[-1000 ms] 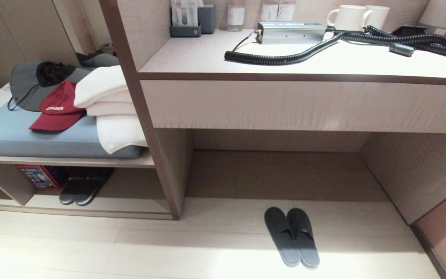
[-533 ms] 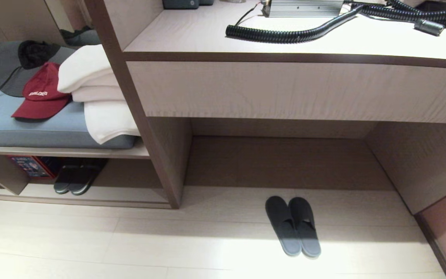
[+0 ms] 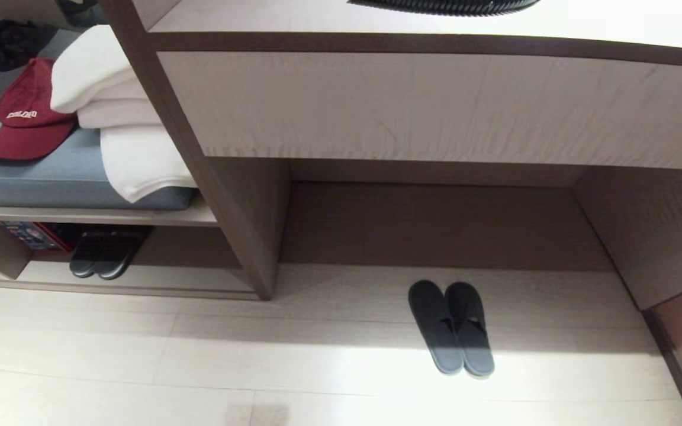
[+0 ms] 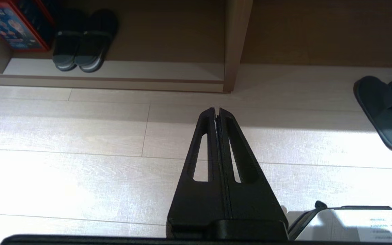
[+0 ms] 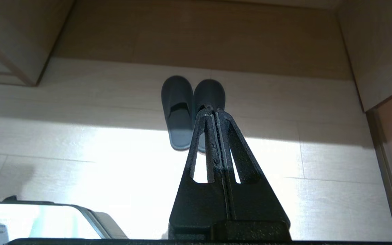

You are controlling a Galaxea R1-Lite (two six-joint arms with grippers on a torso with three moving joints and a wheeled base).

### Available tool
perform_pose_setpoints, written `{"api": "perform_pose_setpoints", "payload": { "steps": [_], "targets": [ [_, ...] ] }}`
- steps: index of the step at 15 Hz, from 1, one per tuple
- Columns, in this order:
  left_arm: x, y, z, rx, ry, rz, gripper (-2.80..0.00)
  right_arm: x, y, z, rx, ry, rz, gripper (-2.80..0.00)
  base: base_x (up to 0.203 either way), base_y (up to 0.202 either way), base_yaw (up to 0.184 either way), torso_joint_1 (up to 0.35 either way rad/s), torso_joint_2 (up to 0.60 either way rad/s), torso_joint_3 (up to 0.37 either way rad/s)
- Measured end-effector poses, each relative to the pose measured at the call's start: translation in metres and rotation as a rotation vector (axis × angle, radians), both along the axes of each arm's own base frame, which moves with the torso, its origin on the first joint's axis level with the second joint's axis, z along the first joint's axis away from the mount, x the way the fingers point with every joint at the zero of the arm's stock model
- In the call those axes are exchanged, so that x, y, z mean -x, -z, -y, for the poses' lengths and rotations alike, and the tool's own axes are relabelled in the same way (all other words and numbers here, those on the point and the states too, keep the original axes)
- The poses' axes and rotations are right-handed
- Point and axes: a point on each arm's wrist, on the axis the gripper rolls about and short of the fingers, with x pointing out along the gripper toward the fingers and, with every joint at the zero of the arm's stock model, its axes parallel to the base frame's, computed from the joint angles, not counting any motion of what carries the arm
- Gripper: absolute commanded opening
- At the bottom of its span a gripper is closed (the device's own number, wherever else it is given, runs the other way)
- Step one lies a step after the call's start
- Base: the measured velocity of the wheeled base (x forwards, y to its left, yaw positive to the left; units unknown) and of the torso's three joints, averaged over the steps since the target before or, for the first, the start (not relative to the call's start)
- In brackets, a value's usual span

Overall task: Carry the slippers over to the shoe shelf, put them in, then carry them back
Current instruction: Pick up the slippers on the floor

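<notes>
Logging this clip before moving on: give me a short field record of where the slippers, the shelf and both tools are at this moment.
slippers: dark grey-blue pair, side by side on the floor before the desk alcove
shoe shelf: low cubby, left of the alcove
in shelf: another dark pair, beside a red box
left tool: shut, empty, above bare floor
right tool: shut, empty, pointing toward the slippers
task stage: slippers not yet picked up

White lettering on the red cap (image 3: 24,115), perhaps "COLDEN".
</notes>
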Motion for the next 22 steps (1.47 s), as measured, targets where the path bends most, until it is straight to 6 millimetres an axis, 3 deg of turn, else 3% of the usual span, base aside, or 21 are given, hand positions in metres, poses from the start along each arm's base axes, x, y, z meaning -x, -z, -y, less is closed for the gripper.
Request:
{"api": "perform_pose_setpoints", "payload": {
  "steps": [22],
  "targets": [
    [0.0000,-0.0002,0.0000,0.001,0.000,0.002,-2.80,0.0000,0.0000,0.0000,-0.001,0.000,0.000,-2.80,0.000,0.000,0.000,0.003,0.00,-0.199]
  ]
}}
